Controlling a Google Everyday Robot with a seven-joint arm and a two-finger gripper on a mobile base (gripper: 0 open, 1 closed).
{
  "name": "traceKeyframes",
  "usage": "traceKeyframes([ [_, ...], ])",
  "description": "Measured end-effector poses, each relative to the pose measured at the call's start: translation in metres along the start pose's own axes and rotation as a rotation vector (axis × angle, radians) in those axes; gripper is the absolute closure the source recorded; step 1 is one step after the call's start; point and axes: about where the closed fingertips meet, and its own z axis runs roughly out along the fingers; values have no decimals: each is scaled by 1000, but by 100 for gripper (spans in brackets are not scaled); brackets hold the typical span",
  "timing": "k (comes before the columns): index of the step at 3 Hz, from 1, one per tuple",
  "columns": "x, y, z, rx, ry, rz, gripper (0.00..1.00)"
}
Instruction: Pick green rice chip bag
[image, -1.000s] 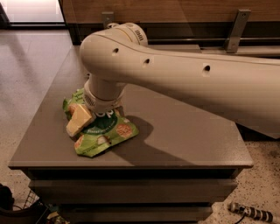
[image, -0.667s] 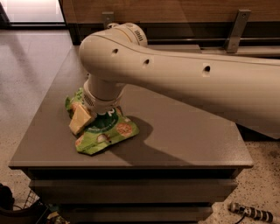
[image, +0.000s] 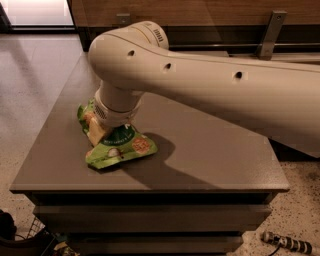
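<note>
The green rice chip bag (image: 123, 145) lies crumpled on the grey table (image: 210, 150), near its front left part. It is light green with a dark green circle and pictures of round chips. My gripper (image: 106, 129) comes down at a slant onto the bag's left half, under the thick white arm (image: 210, 85). One tan finger (image: 96, 131) shows, pressed into the bunched bag. The other finger is hidden under the wrist. The gripper is closing on the bag, which still rests on the table.
The table's front edge (image: 150, 189) is close below the bag, and its left edge is near. A wooden wall with metal brackets (image: 270, 30) runs behind. A striped object (image: 287, 242) lies on the floor at the bottom right.
The visible finger has moved right, into the bag, and the bag's left side has bunched up under the gripper. The arm has barely moved.
</note>
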Motion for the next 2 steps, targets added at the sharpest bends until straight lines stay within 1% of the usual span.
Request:
traceKeyframes([
  [1,0,0,-1,0,0,0,100],
  [2,-2,0,-3,1,-5,-6,100],
])
